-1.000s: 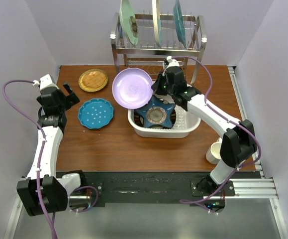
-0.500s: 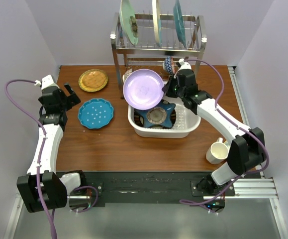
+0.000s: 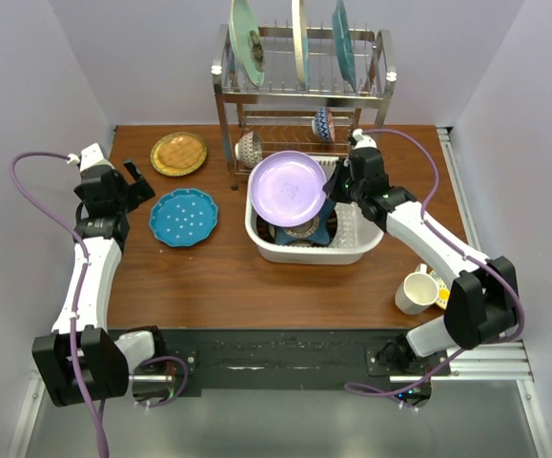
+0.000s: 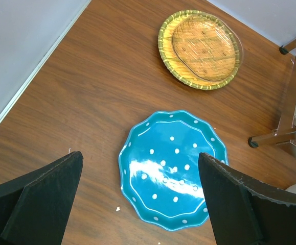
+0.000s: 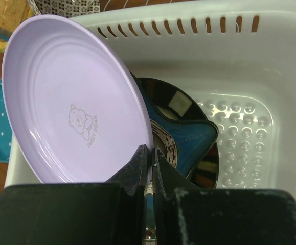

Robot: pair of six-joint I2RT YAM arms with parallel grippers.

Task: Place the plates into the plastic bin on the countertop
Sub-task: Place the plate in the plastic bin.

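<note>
My right gripper [image 3: 337, 188] [image 5: 151, 151] is shut on the rim of the lavender plate [image 3: 289, 188] [image 5: 73, 102], holding it tilted over the white plastic bin [image 3: 356, 250] [image 5: 270, 61]. Under it in the bin lies the blue star-shaped plate [image 3: 325, 227] [image 5: 196, 138]. On the countertop [image 3: 237, 286] at the left lie the blue dotted plate [image 3: 183, 217] [image 4: 173, 168] and the amber patterned plate [image 3: 178, 153] [image 4: 201, 48]. My left gripper [image 3: 134, 181] [image 4: 140, 196] hangs open above the countertop to the left of the blue dotted plate, touching nothing.
A steel wire rack [image 3: 304, 91] at the back holds three upright teal and cream plates on top and bowls [image 3: 250, 148] below. A white mug [image 3: 414, 291] stands at the front right of the countertop. Grey walls close in both sides.
My right arm has carried the lavender plate rightward from over the bin's left edge to further over the bin, and lowered it toward the star-shaped plate. The left arm has stayed put.
</note>
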